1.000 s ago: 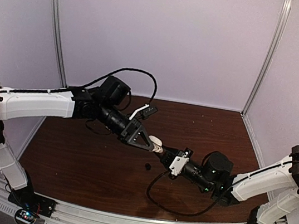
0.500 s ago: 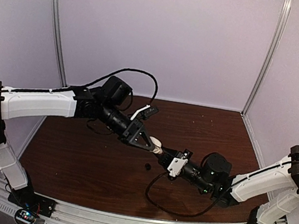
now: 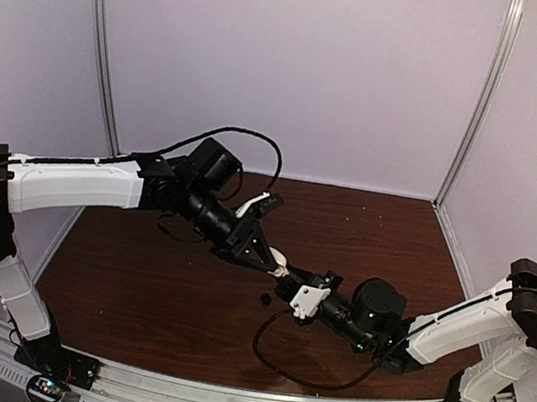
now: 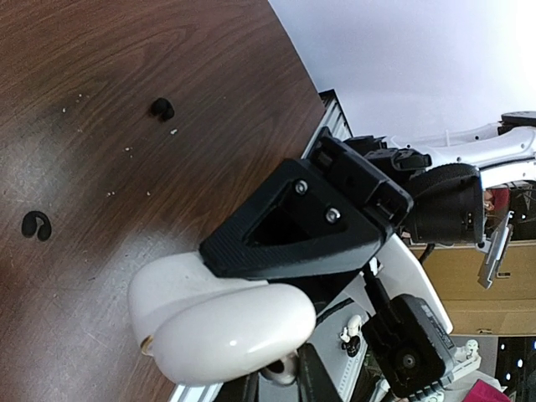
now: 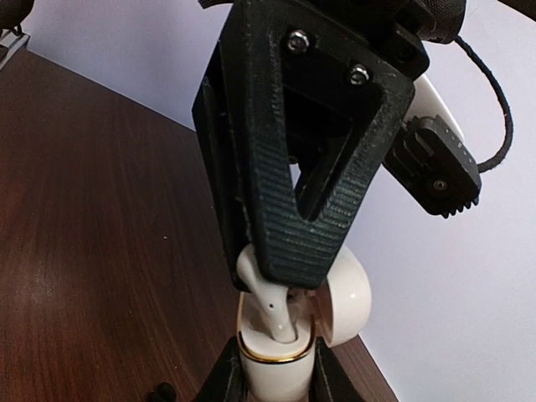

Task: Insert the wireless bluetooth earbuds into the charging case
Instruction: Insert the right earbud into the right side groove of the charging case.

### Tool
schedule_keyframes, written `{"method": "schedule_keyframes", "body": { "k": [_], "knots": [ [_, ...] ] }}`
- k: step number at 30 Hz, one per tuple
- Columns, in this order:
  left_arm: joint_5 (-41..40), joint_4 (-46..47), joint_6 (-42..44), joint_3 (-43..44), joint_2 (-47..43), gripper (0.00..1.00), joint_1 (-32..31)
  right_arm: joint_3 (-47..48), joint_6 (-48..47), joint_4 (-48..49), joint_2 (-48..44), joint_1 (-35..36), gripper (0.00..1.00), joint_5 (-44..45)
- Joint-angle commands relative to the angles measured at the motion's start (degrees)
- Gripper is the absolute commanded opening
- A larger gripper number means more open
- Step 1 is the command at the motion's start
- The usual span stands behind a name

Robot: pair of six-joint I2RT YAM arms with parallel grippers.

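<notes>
In the right wrist view, my right gripper [image 5: 275, 370] is shut on the white, gold-rimmed charging case [image 5: 270, 383], held upright with its lid [image 5: 347, 301] hinged open to the right. From above, my left gripper [image 5: 270, 275] is shut on a white earbud [image 5: 266, 295], whose stem points down into the case's socket. The two grippers meet above the table's middle, around the case [image 3: 281, 261]. Two black earbuds [image 4: 162, 107] [image 4: 37, 224] lie on the wood in the left wrist view. One black earbud [image 3: 265, 300] shows from above.
The dark wooden table [image 3: 136, 272] is walled by pale panels at the back and sides. A black cable [image 3: 271, 353] loops from my right arm over the table's near part. A metal rail [image 3: 239, 399] runs along the near edge.
My right arm has moved down slightly, carrying the case. My left gripper has shifted only slightly. Both grips are unchanged.
</notes>
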Motion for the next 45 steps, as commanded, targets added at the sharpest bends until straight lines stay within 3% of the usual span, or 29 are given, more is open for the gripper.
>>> {"method": "schedule_keyframes", "body": {
  "k": [1,18,27,37,45],
  "knots": [
    [-2.9,0.1,-2.3,1.6,1.3,0.17,-0.1,1.2,1.1,4.1,0.2,0.9,0.00,0.2],
    [-4.6,-0.7,-3.7,4.3,3.1,0.22,-0.1,-1.0,11.3,10.3,0.6,1.1,0.00,-5.8],
    [-6.5,-3.5,-1.8,8.1,2.8,0.35,-0.1,-1.9,14.1,12.9,1.8,1.1,0.00,-6.2],
    [-7.3,-6.8,0.5,10.8,1.7,0.36,-0.4,-3.2,20.7,18.5,4.0,0.3,0.00,-8.0],
    [-10.7,-5.4,3.9,13.4,-0.7,0.43,-2.0,-4.4,27.3,24.7,6.1,-0.9,0.00,-10.9]
  ]
}}
